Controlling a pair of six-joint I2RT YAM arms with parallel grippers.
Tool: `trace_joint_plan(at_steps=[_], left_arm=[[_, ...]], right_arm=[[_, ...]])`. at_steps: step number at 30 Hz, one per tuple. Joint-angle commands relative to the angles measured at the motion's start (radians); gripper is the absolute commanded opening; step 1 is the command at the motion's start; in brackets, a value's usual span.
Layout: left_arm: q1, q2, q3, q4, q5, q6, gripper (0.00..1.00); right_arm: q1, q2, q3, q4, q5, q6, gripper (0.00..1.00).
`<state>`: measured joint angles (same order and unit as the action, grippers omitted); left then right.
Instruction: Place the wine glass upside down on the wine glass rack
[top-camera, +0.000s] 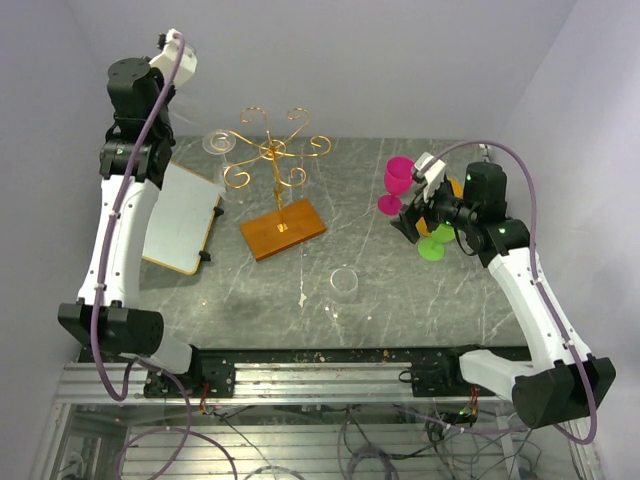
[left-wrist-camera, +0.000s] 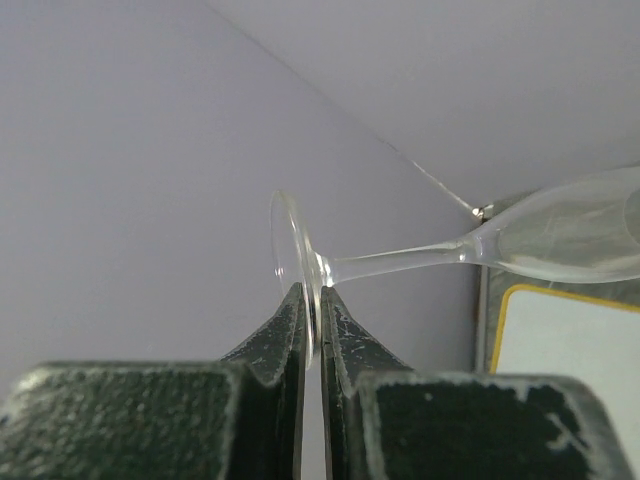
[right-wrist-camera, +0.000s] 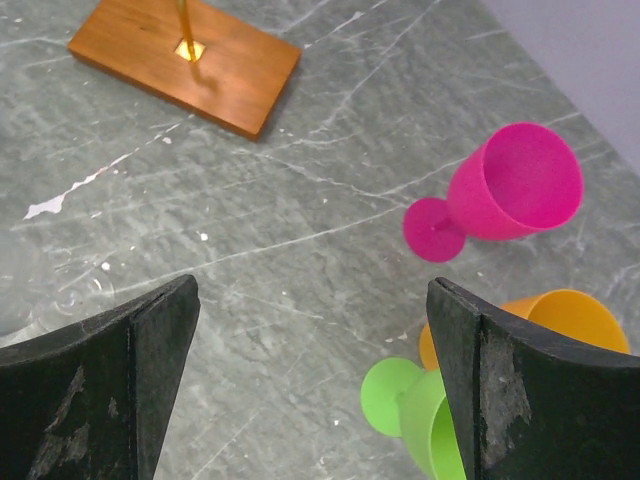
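In the left wrist view, the left gripper (left-wrist-camera: 312, 300) is seen clamped on the edge of the foot of the clear wine glass (left-wrist-camera: 400, 262), the jaws all but together on the thin disc. The glass is carried clear of the table with its long axis slanting, bowl lower than foot: the foot sits in the jaws, the stem runs off to the right, and the bowl points away above a corner of the white board (left-wrist-camera: 560, 350). In the top external view the glass is found high at the back left, just beside the leftmost curls of the wine glass rack (top-camera: 272, 150); whether it touches them cannot be told. The rack therefore lies to the right of the held glass, above its wooden base (top-camera: 283, 230), and neither arm is judged much the nearer. For a bowl-down hang, the foot would probably have to be brought straight above the bowl and the stem slid into a scroll. Further right, the right gripper (right-wrist-camera: 312, 290) is spread wide with nothing between its fingers, well apart from the rack, above a pink goblet (right-wrist-camera: 515, 180), an orange goblet (right-wrist-camera: 570, 315) and a green goblet (right-wrist-camera: 420, 410).
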<state>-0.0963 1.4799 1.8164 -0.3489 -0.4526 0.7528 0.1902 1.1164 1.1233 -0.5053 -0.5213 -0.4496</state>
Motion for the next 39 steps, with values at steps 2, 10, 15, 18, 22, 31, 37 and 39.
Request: trace_joint_plan(at_steps=[2,10,15,18,22,31,37,39], left_arm=[[-0.042,0.022,-0.002,0.008,0.021,0.202,0.07],[-0.133,0.022,-0.084,0.020,0.090,0.472,0.07],[-0.191,0.051,-0.071,-0.002,0.102,0.538,0.07],[-0.216,0.078,-0.043,-0.029,0.118,0.542,0.07],[-0.239,0.088,-0.046,-0.034,0.140,0.553,0.07],[-0.301,0.118,-0.019,-0.061,0.139,0.575,0.07],[-0.323,0.105,-0.029,-0.075,0.153,0.560,0.07],[-0.333,0.104,-0.024,-0.088,0.153,0.534,0.07]], right_arm=[[-0.033,-0.024,-0.045,0.034,-0.127,-0.027,0.95],[-0.048,-0.028,-0.098,0.065,-0.170,-0.020,0.94],[-0.048,-0.012,-0.103,0.060,-0.168,-0.020,0.92],[-0.048,-0.011,-0.104,0.060,-0.170,-0.019,0.92],[-0.048,-0.007,-0.104,0.056,-0.161,-0.021,0.92],[-0.049,0.019,-0.103,0.054,-0.161,-0.014,0.91],[-0.048,0.028,-0.102,0.050,-0.149,-0.018,0.91],[-0.049,0.031,-0.101,0.050,-0.147,-0.020,0.90]])
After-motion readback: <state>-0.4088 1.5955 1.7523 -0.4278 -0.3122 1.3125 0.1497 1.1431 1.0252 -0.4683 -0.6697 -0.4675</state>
